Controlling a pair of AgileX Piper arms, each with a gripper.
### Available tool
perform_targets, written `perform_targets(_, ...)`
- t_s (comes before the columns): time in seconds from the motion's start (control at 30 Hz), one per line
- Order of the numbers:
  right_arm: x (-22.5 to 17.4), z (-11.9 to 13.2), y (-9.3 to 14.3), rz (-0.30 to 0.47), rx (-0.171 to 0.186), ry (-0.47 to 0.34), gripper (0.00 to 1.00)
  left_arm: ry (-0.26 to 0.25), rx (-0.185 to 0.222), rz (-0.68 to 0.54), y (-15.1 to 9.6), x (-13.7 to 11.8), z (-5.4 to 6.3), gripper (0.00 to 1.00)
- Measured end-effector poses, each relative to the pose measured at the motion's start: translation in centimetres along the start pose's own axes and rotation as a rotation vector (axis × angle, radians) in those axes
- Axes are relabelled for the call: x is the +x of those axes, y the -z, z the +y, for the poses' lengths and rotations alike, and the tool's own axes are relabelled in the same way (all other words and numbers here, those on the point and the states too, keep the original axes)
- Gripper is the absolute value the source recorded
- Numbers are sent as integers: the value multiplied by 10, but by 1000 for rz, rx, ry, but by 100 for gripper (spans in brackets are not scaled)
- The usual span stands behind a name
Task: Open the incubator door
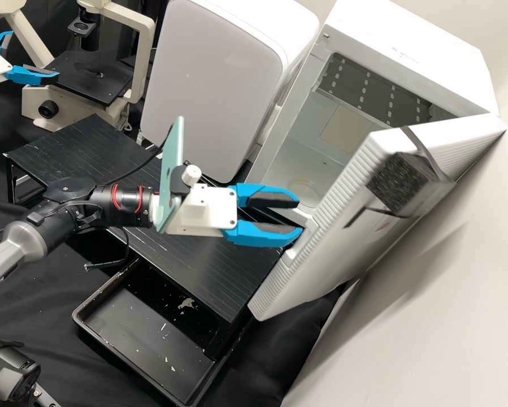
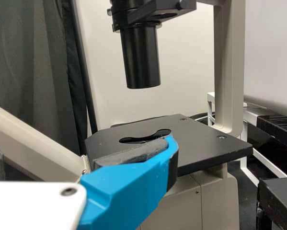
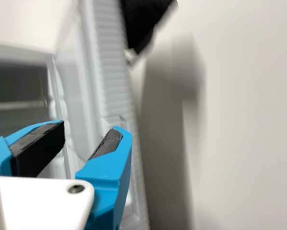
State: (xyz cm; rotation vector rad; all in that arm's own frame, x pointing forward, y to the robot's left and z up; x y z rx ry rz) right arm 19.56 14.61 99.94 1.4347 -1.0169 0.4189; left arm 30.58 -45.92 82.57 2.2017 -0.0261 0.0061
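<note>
The smooth white door with ribbed edges [image 1: 321, 271] is seen standing open on the boxy white incubator [image 1: 429, 48]. Near its edge, the right gripper [image 1: 300, 215] is spread, its 2 blue fingers dark-padded. The left gripper [image 1: 34, 53] is spread beside the flat black microscope stage [image 1: 104, 82].

A pale wall [image 1: 463, 322] — soft shadows [image 1: 420, 268] across it — and a dark, folded curtain [image 2: 33, 62].
</note>
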Motion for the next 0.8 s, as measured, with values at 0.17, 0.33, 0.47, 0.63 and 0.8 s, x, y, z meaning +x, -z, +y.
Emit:
perform_targets(0.17, -1, 3, 4, 42, -15, -23, 100, 0, 0, 0, 0, 0, 0, 100)
perform_targets(0.33, -6, -2, 5, 78, 39, 0, 100, 0, 0, 0, 0, 0, 0, 100)
perform_targets(0.47, -14, -15, 8, 148, 154, 46, 100, 0, 0, 0, 0, 0, 0, 100)
perform_targets(0.63, -25, -31, 16, 347, 290, 101, 100, 0, 0, 0, 0, 0, 0, 100)
perform_targets(0.8, -42, -44, 20, 579, 406, 219, 100, 0, 0, 0, 0, 0, 0, 100)
